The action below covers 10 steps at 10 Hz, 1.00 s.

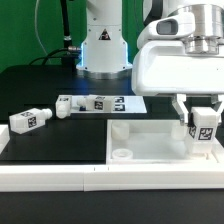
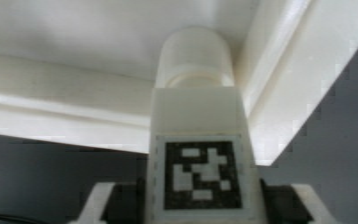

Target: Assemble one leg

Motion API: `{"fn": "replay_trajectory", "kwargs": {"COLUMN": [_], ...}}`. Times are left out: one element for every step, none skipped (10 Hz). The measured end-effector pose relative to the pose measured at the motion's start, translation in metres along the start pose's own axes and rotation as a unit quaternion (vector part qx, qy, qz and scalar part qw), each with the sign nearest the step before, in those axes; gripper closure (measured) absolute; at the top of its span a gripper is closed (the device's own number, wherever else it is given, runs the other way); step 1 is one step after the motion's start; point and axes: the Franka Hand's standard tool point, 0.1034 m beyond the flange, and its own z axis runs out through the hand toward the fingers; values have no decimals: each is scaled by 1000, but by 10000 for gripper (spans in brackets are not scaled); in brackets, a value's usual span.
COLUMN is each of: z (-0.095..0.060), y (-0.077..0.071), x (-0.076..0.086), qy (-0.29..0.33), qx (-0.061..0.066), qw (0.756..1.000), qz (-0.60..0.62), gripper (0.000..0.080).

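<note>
Over the panel (image 1: 150, 135) corner, the pincer (image 1: 203, 118) grips a white, square-section, tagged leg (image 2: 201, 140) upright.

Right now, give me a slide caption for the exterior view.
The gripper holds a leg upright over the white panel's corner; other legs lie on the black table.

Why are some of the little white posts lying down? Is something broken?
Nothing looks broken. The gripper holds one leg upright at the panel corner. Other legs lie loose on their sides on the black table, probably just waiting.
</note>
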Motion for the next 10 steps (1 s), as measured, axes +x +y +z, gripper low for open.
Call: {"fn": "replay_trajectory", "kwargs": {"z": [0, 0, 0, 0, 0, 0, -4, -5, -8, -9], "y": [0, 0, 0, 0, 0, 1, 12, 11, 3, 8], "x": [0, 0, 0, 0, 0, -1, 3, 5, 8, 16], "qy": [0, 0, 0, 0, -2, -15, -17, -37, -96, -123], "qx": [0, 0, 0, 0, 0, 1, 3, 11, 21, 23], "qw": [1000, 1000, 1000, 1000, 1000, 1000, 1000, 999, 995, 992], "qz": [0, 0, 0, 0, 0, -1, 2, 19, 25, 24], "gripper": [514, 514, 357, 229, 229, 166, 155, 155, 150, 150]}}
